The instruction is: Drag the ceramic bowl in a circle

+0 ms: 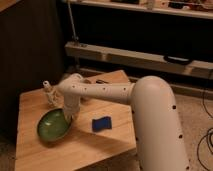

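The ceramic bowl (51, 126), wide, shallow and glossy green, sits on the left part of the wooden table (75, 150). My gripper (68, 118) reaches down at the end of the white arm (100, 92) and meets the bowl's right rim. The arm's end covers the gripper's tip and part of the rim. The bowl looks slightly tilted toward the camera.
A blue rectangular block (101, 123) lies just right of the bowl. A small white jointed figurine stands behind the bowl near the table's back left. A dark flat object (101, 81) lies at the back edge. Metal shelving (140, 55) stands behind the table.
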Available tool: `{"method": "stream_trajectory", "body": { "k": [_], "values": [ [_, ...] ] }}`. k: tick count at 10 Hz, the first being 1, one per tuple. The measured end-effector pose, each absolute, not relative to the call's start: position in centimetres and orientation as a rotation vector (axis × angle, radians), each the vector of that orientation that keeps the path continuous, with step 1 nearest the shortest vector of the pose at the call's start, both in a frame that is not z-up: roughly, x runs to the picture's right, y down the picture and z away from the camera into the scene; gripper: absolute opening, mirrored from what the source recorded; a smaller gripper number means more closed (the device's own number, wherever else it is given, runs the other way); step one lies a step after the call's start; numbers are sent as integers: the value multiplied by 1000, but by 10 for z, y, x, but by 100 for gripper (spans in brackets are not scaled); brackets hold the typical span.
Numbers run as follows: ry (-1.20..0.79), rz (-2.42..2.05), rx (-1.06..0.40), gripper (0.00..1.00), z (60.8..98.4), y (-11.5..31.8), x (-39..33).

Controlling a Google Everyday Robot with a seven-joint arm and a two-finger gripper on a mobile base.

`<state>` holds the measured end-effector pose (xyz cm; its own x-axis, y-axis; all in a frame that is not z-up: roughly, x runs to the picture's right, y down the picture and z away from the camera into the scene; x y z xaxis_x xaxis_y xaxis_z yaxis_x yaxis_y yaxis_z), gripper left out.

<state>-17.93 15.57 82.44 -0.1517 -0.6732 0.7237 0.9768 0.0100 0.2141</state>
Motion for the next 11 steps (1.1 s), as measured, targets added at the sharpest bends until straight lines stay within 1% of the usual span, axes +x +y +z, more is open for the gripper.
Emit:
{"method": "stream_trajectory", "body": {
  "k": [2,5,7,9,11],
  "values": [
    [-769,-1526,-534,0,818,149,-142],
    [-742,-1505,-611,0,800,162,-83],
    [-737,-1497,-664,0,780,172,-46],
    [-768,-1517,-699,0,753,185,-31],
    [-829,-1571,-710,0,725,209,-45]
  ]
}}
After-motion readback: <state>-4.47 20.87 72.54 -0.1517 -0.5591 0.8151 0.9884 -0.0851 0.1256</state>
